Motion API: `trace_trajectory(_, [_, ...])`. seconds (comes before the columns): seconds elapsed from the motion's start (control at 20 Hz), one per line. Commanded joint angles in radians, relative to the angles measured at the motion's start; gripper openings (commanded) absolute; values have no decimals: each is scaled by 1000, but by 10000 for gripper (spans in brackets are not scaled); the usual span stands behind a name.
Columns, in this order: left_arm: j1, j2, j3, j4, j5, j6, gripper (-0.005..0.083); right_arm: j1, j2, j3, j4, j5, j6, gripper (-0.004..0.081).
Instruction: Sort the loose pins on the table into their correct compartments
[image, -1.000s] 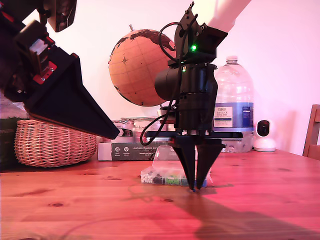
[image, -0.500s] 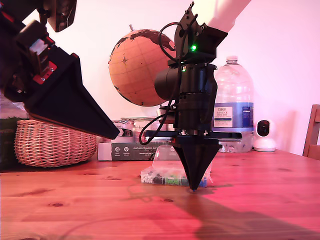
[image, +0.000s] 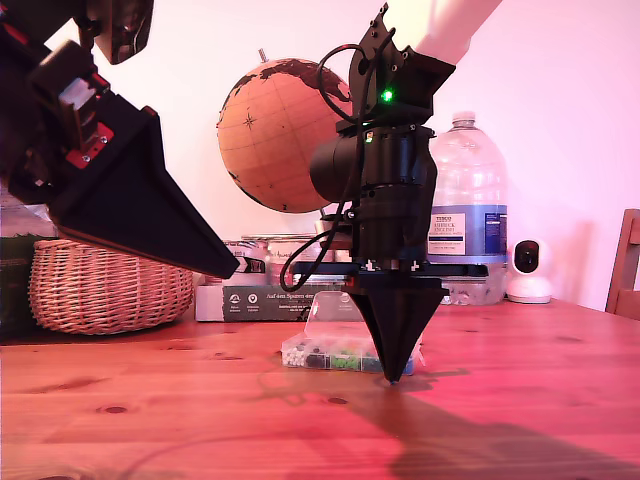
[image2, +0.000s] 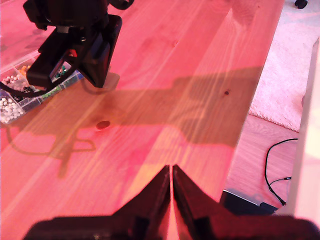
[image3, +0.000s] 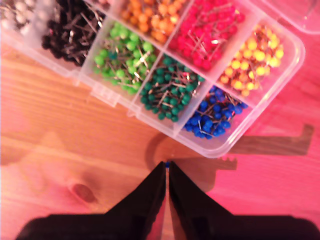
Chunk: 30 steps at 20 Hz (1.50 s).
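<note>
Change: a second ago the jaws of my second gripper (image: 397, 377) stand apart with their tips down at the table (image: 200, 400). Now they are pressed together into a single point, and the arm has shifted slightly toward the exterior view's right.
Second gripper: pinched narrow. The second wrist view shows a tiny dark bluish speck at the very tip, which I judge to be a loose pin (image3: 167, 163) not yet held. It is too small to say whether it is blue or teal.
Height: the tips are at or just above the wood, just in front of the clear box (image: 330, 355). I cannot tell whether they have left the surface.
First gripper: my first gripper (image2: 172, 168) has its jaws closed on each other with nothing between them. It hangs well above bare table at the exterior view's left.
Box: lid open, and its near wall (image3: 222, 150) is just beyond the pinched tips. The teal cell (image3: 167, 90) and blue cell (image3: 212, 112) are nearest, with the green cell (image3: 122, 60) next to the teal one.
Meaning: the pick is not made yet, so what remains is a grip, a lift and a short carry to the matching cell.
Risk: a small grip could let the pin slip, and teal and blue sit side by side.
Other pins: none visible loose on the wood.
</note>
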Motion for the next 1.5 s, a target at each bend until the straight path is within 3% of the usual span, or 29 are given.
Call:
trace_trajectory(0.0, [-2,4,-21,8,1,-3,-24,1,1,0,-4,-3,-6,-13])
trace_trajectory(0.85, [-2,4,-21,8,1,-3,-24,1,-82,0,-3,-3,-14,-13])
trace_trajectory(0.95, [-2,4,-21,8,1,-3,-24,0,-81,0,-22,-33,-14,-12])
trace_trajectory(1.15, [-2,4,-21,8,1,-3,-24,1,-65,0,0,-45,-24,140])
trace_trajectory(1.45, [-2,4,-21,8,1,-3,-24,0,-48,0,-3,-27,-29,141])
